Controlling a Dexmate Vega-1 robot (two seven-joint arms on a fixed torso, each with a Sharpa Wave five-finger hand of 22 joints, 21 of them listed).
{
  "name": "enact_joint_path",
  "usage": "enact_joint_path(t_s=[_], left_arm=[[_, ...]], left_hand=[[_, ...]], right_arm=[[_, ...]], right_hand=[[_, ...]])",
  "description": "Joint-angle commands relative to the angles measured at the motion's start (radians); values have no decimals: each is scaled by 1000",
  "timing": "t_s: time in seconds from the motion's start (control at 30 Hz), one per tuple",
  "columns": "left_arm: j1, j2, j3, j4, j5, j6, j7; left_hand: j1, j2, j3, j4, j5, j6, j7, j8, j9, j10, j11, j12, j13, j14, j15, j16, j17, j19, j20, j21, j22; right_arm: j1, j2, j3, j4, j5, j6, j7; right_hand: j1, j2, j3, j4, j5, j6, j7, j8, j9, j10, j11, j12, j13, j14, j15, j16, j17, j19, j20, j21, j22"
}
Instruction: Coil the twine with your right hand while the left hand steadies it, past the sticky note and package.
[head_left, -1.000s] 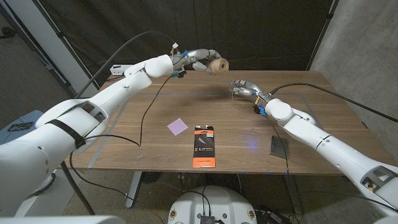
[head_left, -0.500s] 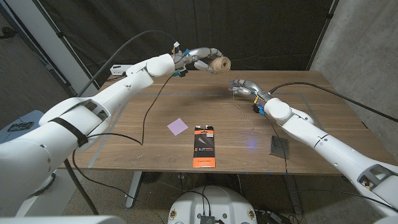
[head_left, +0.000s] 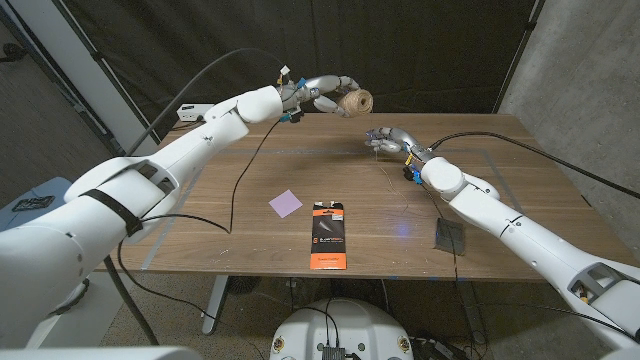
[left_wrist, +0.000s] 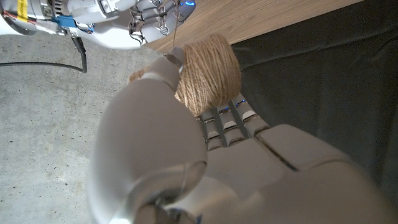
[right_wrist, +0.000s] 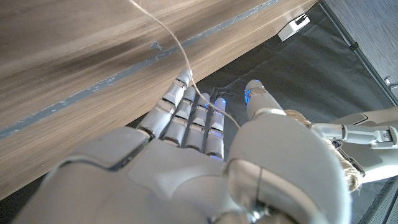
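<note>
Between left hand (head_left: 322, 91) fingers, twine ball (head_left: 352, 102) held

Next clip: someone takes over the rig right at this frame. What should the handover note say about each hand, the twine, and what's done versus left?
Left robot hand: grips the ball of twine, raised over the table's far edge.
Right robot hand: a loose twine strand runs across its fingers; the hand sits just in front of the ball.
Sticky note and package lie untouched on the near half of the table, well clear of both hands.
Done: ball mostly wound.
Left: wind the loose strand onto the ball; how much remains I cannot tell.
</note>
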Motion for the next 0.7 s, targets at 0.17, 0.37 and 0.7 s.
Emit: enact_joint_path(t_s=[0.17, 0.37, 0.7], left_arm=[[10, 3, -9, -5, -9, 8, 8], [13, 4, -12, -8, -14, 11, 9], [11, -9, -11, 4, -17, 11, 19]], left_hand=[[-7, 17, 24, 16, 6, 15, 7, 2, 4, 11, 3, -4, 5, 11, 2, 3, 4, -8, 2, 11, 3], [-7, 17, 25, 15, 8, 16, 9, 2, 3, 12, 5, -5, 6, 10, 2, 4, 6, -8, 3, 12, 3], [-7, 17, 27, 15, 11, 17, 10, 1, 3, 12, 4, -6, 6, 11, 2, 5, 6, -9, 4, 13, 2]], right_arm=[[-11, 34, -3, -11, -13, -33, -59], [-14, 41, -3, -16, -16, -45, -79], [-14, 37, -9, -30, -14, -53, -69]], right_hand=[[59, 3, -17, -1, -1, 89, -18, 28, 4, 69, -24, 32, 15, 68, -133, 40, 21, 63, -97, 17, 3], [89, -3, -36, 2, -1, 149, -28, 43, 3, 125, -33, 49, 15, 115, -157, 68, 31, 107, -108, 28, 5], [111, -5, -56, 7, 0, 197, -37, 53, 2, 167, -48, 56, 8, 157, -167, 95, 40, 147, -115, 39, 6]])
